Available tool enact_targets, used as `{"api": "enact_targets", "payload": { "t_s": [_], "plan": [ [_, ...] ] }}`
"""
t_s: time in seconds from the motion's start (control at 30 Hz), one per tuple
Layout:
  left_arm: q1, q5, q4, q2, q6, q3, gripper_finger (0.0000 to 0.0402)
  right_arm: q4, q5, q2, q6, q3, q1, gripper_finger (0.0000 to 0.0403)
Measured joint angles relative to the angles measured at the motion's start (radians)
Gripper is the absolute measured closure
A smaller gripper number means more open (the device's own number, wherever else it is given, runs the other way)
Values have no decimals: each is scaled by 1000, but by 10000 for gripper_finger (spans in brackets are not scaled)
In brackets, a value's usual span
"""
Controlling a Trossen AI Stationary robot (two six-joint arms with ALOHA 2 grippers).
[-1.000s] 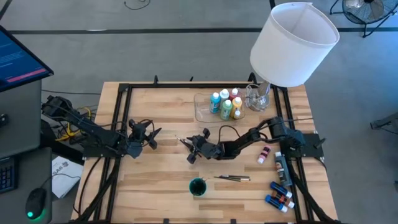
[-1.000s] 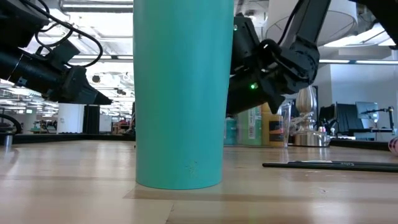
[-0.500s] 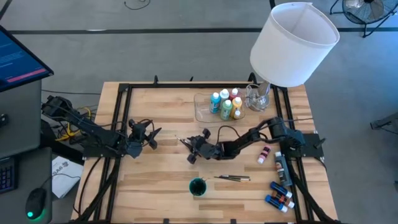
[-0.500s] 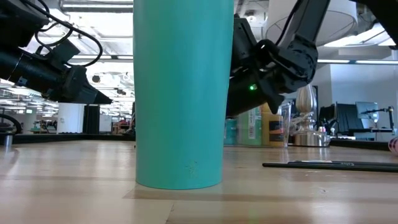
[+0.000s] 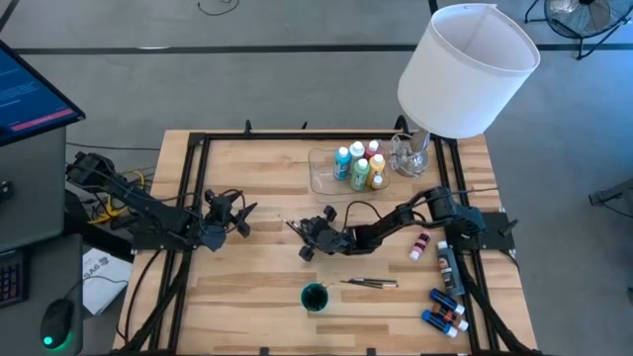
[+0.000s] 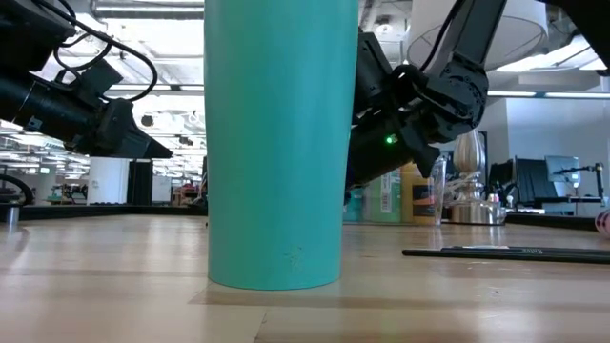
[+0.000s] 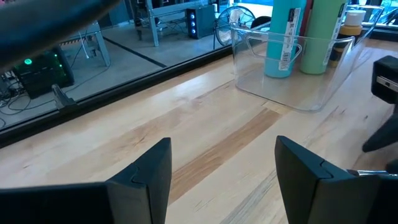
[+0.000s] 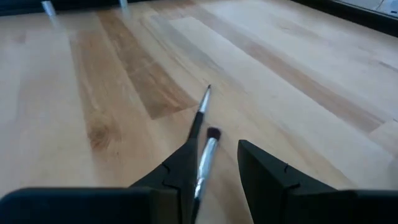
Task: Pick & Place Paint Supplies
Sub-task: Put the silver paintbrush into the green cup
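Your wooden table (image 5: pixel 257 287) stands on grey floor under a big white lampshade (image 5: pixel 467 69); the low view opens onto a lit office behind it.

From above, the right gripper (image 5: pixel 305 235) sits mid-table and the left gripper (image 5: pixel 240 220) waits near the table's left side, its fingers spread with nothing between them, as its wrist view confirms. Only the right wrist view shows you that gripper's narrowly parted fingers (image 8: pixel 267 171) with two thin brushes (image 8: pixel 204 134) between them; whether they pinch the brushes, you cannot tell. The overhead view shows you paint bottles (image 5: pixel 358 166) standing in the clear tray (image 5: pixel 322 177), more brushes (image 5: pixel 370 283) beside the teal cup (image 5: pixel 315 296), and loose bottles (image 5: pixel 445 307) along the right edge. In the low view that cup (image 6: pixel 276 143) blocks part of the table.
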Motion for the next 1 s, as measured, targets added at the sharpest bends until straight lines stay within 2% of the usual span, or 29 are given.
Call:
{"api": "enact_targets", "payload": {
  "t_s": [0.6,0.77,1.0],
  "plan": [
    [0,0,2,0,0,0,215,22,-4,0,4,0,10,294],
    [0,1,4,0,0,0,215,8,-78,0,17,6,-9,294],
    [0,3,5,0,0,0,215,-65,-79,0,20,35,-11,294]
  ]
}}
